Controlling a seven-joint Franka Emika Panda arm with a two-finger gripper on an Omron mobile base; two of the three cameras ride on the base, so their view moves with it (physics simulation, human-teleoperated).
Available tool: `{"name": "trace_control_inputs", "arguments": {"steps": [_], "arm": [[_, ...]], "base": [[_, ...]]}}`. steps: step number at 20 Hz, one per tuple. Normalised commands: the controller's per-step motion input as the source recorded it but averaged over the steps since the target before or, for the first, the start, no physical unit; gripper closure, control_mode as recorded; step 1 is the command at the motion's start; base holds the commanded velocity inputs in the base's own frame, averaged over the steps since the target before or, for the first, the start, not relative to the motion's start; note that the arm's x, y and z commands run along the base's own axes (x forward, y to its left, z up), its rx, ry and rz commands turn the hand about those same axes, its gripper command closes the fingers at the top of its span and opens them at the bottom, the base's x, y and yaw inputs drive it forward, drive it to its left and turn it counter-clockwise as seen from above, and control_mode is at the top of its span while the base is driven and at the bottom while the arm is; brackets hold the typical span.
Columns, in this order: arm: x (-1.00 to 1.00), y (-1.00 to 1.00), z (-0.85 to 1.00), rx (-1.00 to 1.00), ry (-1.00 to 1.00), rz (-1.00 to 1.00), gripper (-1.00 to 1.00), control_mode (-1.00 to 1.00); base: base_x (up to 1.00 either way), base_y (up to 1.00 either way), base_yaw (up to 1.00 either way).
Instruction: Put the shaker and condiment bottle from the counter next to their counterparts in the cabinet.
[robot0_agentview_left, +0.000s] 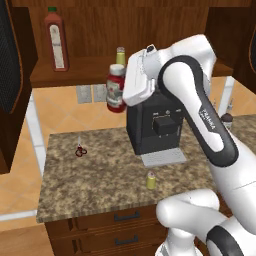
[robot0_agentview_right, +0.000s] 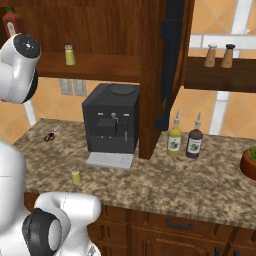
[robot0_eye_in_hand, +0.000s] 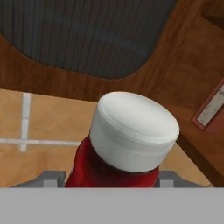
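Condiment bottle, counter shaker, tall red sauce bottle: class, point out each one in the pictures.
condiment bottle (robot0_eye_in_hand: 131, 131), hand view, on its white cap.
shaker (robot0_agentview_left: 151, 181), left base view, on its yellow-green body, standing on the counter.
tall red sauce bottle (robot0_agentview_left: 57, 42), left base view, on its white label, on the cabinet shelf.

Black coffee machine (robot0_agentview_right: 111, 120) stands beside red scissors (robot0_agentview_right: 49, 136) on counter (robot0_agentview_right: 165, 185).

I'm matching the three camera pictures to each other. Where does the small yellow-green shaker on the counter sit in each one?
Left base view: the shaker stands lower centre, on the counter in front of the coffee machine's grey tray.
Right base view: the shaker stands lower left, just left of that tray.
Hand view: not in it.
Shared landmark: the black coffee machine behind it in both base views.
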Motion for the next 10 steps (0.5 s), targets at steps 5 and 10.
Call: {"name": "trace_control_inputs", "arguments": {"steps": [5,10], "arm": [[0.35,0.0,0.5,0.05,-0.01,-0.13,1.0,-1.0],[0.12,0.07,-0.25,0.08,-0.11,-0.05,1.0,-1.0]], "base": [[0.0,0.0,0.0],[0.0,0.0,0.0]]}}
